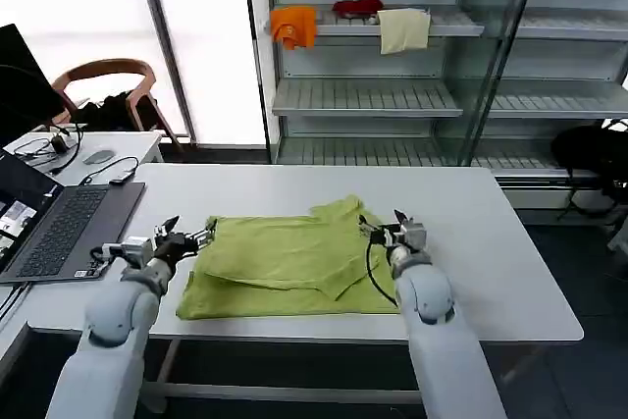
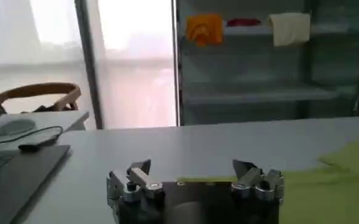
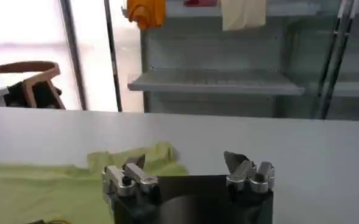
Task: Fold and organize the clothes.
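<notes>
At the far left of the head view an open laptop (image 1: 61, 228) is seen on the white desk (image 1: 491, 242); no writing on it can be read. Just right of it, the left pincer (image 1: 186, 238) is held with its fingers apart at the left edge of the T-shirt (image 1: 285, 267). The lime T-shirt is spread, partly folded, across the lower centre of the frame, and no print or label on it can be made out. At its right edge the right pincer (image 1: 385, 227) is held, fingers likewise apart. On the shelf (image 1: 373, 26) at upper centre, orange, red and cream cloths are draped.
</notes>
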Robot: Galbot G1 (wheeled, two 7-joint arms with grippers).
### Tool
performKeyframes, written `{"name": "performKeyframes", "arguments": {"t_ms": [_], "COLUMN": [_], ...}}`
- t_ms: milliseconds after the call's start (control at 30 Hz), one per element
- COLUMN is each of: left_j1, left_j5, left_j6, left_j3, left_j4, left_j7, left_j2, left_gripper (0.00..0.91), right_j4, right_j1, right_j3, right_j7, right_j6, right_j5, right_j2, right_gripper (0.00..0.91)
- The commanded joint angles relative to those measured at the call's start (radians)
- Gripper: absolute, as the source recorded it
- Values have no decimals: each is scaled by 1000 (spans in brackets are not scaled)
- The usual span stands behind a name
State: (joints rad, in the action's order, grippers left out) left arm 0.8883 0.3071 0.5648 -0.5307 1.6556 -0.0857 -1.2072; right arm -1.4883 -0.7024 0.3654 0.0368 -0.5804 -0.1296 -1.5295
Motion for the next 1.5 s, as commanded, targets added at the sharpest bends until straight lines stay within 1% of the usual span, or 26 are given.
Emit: {"name": "performKeyframes", "arguments": {"t_ms": [33, 233, 367, 500, 533, 567, 600, 667, 700, 733, 767, 800, 833, 867, 900, 933, 967, 1200, 1367, 1433, 1500], "left_j1": [-241, -238, -223, -228, -229, -228, -228, -226, -225, -225, -223, -222, -220, -217, -217, -213, -213, -199, -191, -190, -186], "left_j5": [-57, -79, -83, -96, -97, -97, -98, -101, -101, -104, -106, -105, -105, -104, -103, -103, -100, -77, -61, -60, -59], "left_j6": [14, 14, 13, 12, 12, 12, 12, 12, 12, 12, 12, 12, 12, 12, 12, 12, 12, 12, 12, 11, 8], "left_j3": [100, 109, 110, 109, 107, 107, 107, 107, 109, 109, 109, 108, 106, 105, 104, 103, 103, 97, 94, 91, 89], "left_j4": [-337, -362, -348, -373, -378, -380, -381, -380, -381, -383, -384, -384, -383, -381, -380, -377, -374, -339, -314, -308, -299], "left_j7": [-39, -49, -55, -61, -61, -62, -61, -65, -65, -69, -74, -75, -78, -79, -79, -81, -79, -82, -80, -83, -82], "left_j2": [5, -2, -3, -5, -6, -7, -6, -6, -7, -8, -11, -13, -15, -16, -17, -17, -17, -14, -7, -7, -6], "left_gripper": [907, 907, 907, 907, 796, 736, 625, 574, 554, 504, 474, 403, 363, 242, 191, 81, 20, 10, 0, 0, 0], "right_j4": [336, 417, 423, 439, 441, 442, 444, 446, 447, 446, 444, 443, 442, 442, 442, 439, 437, 402, 355, 333, 295], "right_j1": [236, 274, 271, 270, 269, 268, 268, 268, 266, 263, 256, 252, 248, 245, 245, 242, 241, 227, 214, 210, 199], "right_j3": [9, 14, 14, 13, 12, 11, 11, 10, 9, 10, 9, 10, 9, 7, 7, 6, 6, 5, 2, -3, -7], "right_j7": [-21, -28, -33, -35, -36, -36, -38, -39, -42, -46, -48, -50, -56, -58, -59, -65, -67, -81, -78, -70, -56], "right_j6": [1, 3, 3, 6, 7, 7, 7, 7, 5, 6, 7, 8, 9, 12, 12, 11, 8, 3, 8, 13, 5], "right_j5": [34, 87, 91, 99, 99, 101, 106, 110, 110, 111, 112, 115, 122, 122, 122, 122, 121, 116, 97, 75, 33], "right_j2": [-76, -98, -102, -102, -101, -101, -101, -101, -102, -103, -105, -106, -106, -105, -106, -106, -106, -109, -108, -105, -102], "right_gripper": [907, 907, 907, 907, 897, 856, 786, 756, 756, 746, 736, 665, 605, 423, 292, 30, 0, 0, 0, 0, 0]}}
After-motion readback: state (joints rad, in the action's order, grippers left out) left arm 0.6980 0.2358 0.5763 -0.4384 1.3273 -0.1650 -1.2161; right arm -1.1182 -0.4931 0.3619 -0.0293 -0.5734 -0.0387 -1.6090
